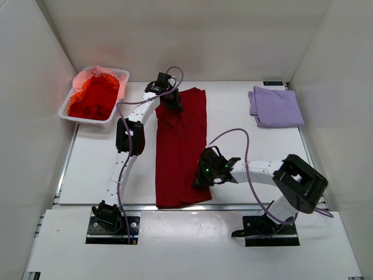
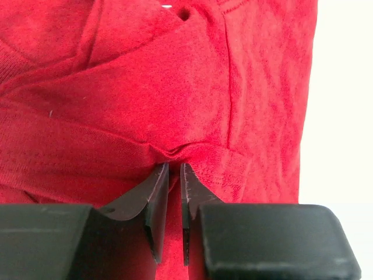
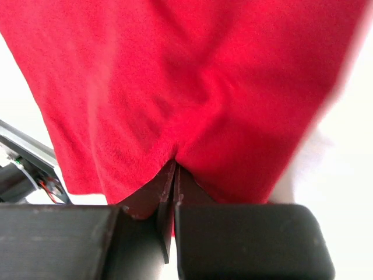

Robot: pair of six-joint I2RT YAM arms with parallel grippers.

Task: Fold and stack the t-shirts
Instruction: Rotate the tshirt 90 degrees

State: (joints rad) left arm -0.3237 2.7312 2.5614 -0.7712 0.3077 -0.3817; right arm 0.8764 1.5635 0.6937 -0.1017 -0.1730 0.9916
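A large dark red t-shirt lies lengthwise in the middle of the table, folded into a long strip. My left gripper is at its far end. In the left wrist view its jaws stand a narrow gap apart, with a bunched fold of the red cloth pinched at the tips. My right gripper is at the strip's near right edge. It is shut on the cloth, which puckers into the fingertips. A pale lavender t-shirt lies folded at the back right.
A white plastic basket stands at the back left, holding crumpled orange-red and pink shirts. White walls close in the table on three sides. A metal rail shows at the left of the right wrist view.
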